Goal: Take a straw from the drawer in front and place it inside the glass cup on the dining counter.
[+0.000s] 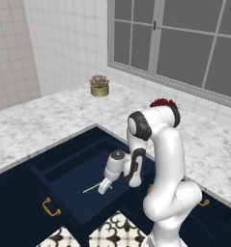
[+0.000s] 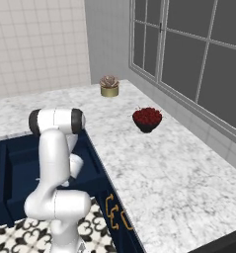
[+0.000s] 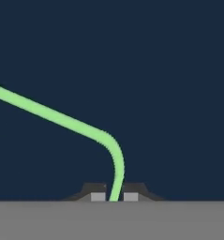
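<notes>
Straw (image 3: 62, 119) is held between the two dark fingertips (image 3: 98, 193) at the bottom centre of the hand view; its near end goes out of sight between them, and its far end is cut off at the left edge of the frame. It looks bent there, though in the left base view it appears as a straight, thin green line (image 1: 92, 187). The end effector (image 1: 104, 187) is closed on the straw, low inside the open drawer (image 1: 64, 169), in the lower middle of the left base view. From the end effector the straw runs to the left, just above the dark drawer floor. In the right base view the white arm (image 2: 55, 168) hides part of the end effector and most of the straw.
</notes>
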